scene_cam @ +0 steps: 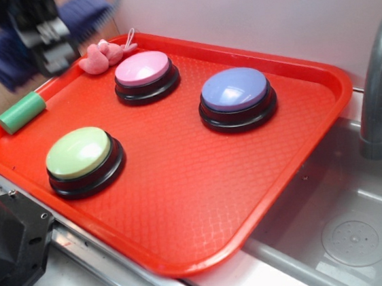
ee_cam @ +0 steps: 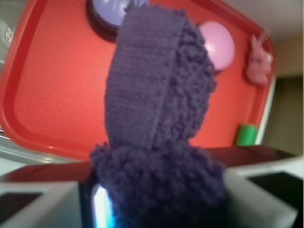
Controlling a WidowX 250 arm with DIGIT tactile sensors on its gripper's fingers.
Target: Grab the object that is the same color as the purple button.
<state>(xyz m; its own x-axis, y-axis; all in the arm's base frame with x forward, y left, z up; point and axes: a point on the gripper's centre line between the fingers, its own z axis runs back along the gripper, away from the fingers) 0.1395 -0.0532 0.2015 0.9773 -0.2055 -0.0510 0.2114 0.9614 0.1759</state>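
The small dark purple fuzzy terry cloth rag (ee_cam: pixel 156 123) is pinched in the closed hand (scene_cam: pixel 47 38), raised above the far left corner of the red plastic tray (scene_cam: pixel 204 203). Its long axis lies roughly level across the hand, well apart from the lavender-domed round push button (scene_cam: pixel 236 97).

Dark navy-purple terry cloth rag (ee_cam: pixel 156 118): fuzzy loops, one flat woven band. Red plastic tray (scene_cam: pixel 202 183) has a diamond-grid texture. Black-based round buttons: lavender-blue dome (scene_cam: pixel 235 90), pink dome (scene_cam: pixel 143 69), light green dome (scene_cam: pixel 79 152); also a green cylinder (scene_cam: pixel 21 112) and pink plush toy (scene_cam: pixel 103 55).
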